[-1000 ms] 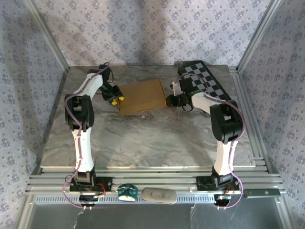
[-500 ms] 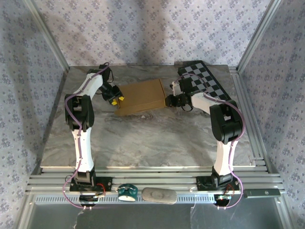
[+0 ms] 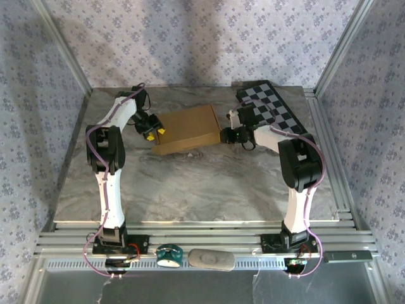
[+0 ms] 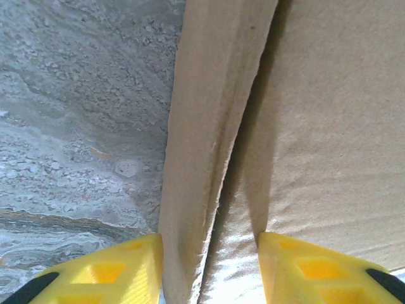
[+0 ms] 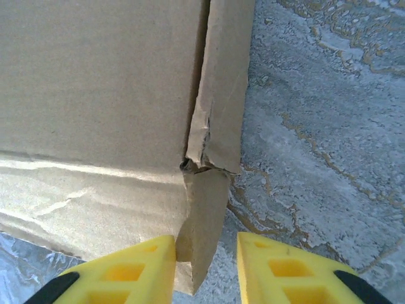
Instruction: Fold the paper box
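My left gripper [image 4: 212, 259] stands slack astride the left side wall [image 4: 202, 114] of the paper box [image 3: 186, 128], with a gap showing beside one finger. My right gripper [image 5: 205, 256] straddles the right side wall [image 5: 221, 95] just as loosely, so neither clamps anything. My worry is that right wall. It has a tear [image 5: 193, 161] at the crease, and a hard pinch or pull there could rip it further. The box lies closed between both grippers, at the far middle of the table [image 3: 190, 190].

The left end effector [image 4: 210, 269] loosely straddles a wall of the paper box [image 4: 316, 126].
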Motion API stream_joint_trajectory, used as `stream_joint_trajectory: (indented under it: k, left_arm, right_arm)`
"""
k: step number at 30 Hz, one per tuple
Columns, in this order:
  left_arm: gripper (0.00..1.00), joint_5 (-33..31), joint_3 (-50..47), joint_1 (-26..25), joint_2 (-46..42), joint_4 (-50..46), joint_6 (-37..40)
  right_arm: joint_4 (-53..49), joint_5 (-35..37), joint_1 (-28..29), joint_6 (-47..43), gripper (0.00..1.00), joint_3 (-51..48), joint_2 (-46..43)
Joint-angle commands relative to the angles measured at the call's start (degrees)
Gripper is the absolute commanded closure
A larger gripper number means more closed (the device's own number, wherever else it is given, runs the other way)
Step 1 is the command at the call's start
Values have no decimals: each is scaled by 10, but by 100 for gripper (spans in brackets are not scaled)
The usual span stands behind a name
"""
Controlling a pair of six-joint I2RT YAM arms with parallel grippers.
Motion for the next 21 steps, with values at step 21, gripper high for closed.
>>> stream_joint_trajectory:
  k: [21]
  left_arm:
    - [58, 8, -46, 13, -57, 75, 22]
  right_arm:
    - [-299, -77, -29, 102, 46, 360, 162]
